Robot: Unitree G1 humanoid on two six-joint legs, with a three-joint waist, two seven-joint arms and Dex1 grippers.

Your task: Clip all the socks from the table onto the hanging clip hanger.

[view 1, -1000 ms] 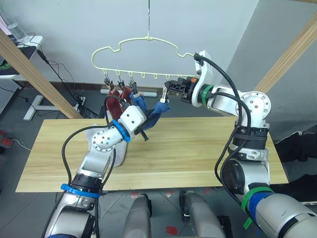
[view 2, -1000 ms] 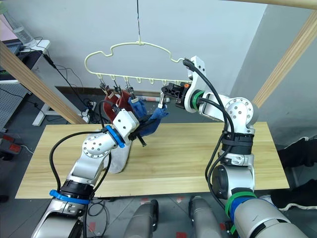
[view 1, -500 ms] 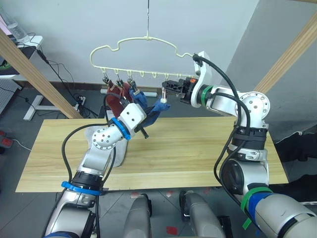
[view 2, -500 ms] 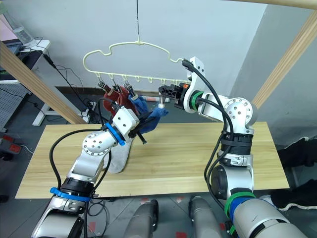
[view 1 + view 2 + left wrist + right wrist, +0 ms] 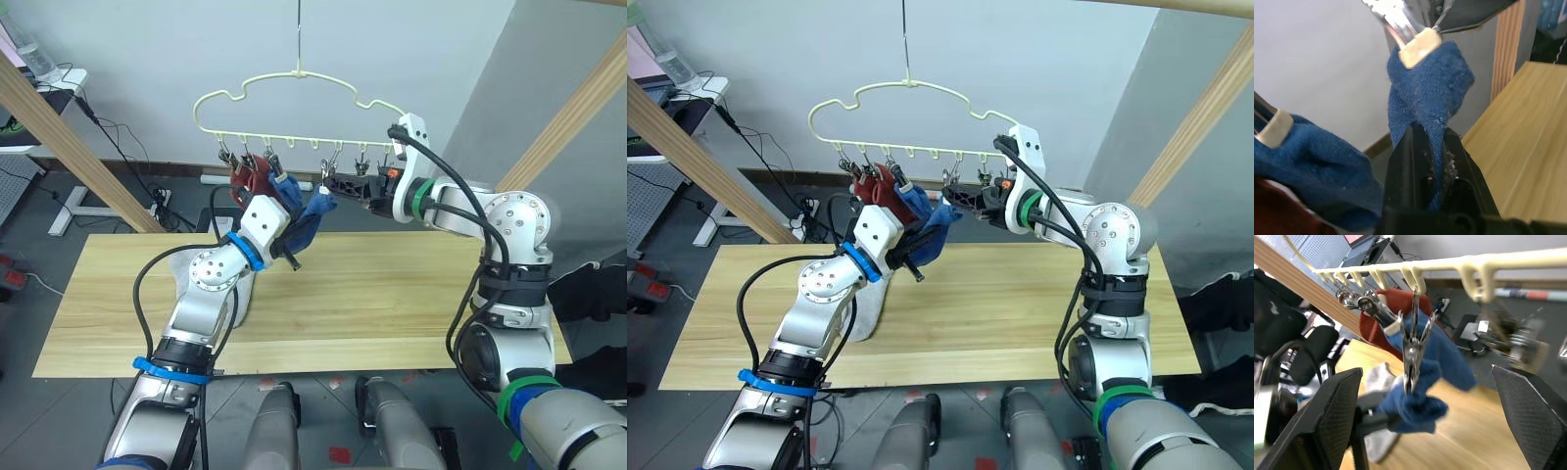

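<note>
The pale-yellow clip hanger [image 5: 294,98] hangs over the table [image 5: 411,294]. Two rust-red socks [image 5: 250,179] and a blue sock [image 5: 286,190] hang from its left clips. A second blue sock [image 5: 318,209] is pinched at its top by a silver clip [image 5: 1413,347]. My left gripper [image 5: 302,231] is shut on the lower part of that blue sock [image 5: 1425,83], its fingers [image 5: 1405,166] on either side. My right gripper [image 5: 345,182] is open just right of that clip, its fingers [image 5: 1334,416] spread wide on both sides of it. A light grey sock [image 5: 238,294] lies on the table under my left arm.
Slanted wooden poles of a frame stand at the left [image 5: 59,147] and the right [image 5: 578,108]. The hanger's right-hand clips [image 5: 362,168] hang empty. A desk and cables [image 5: 59,88] sit by the wall at the far left.
My right gripper has opened and let go of the clip, which now grips the blue sock. The hanger and socks have swung a little to the right. The left gripper still holds the sock.
</note>
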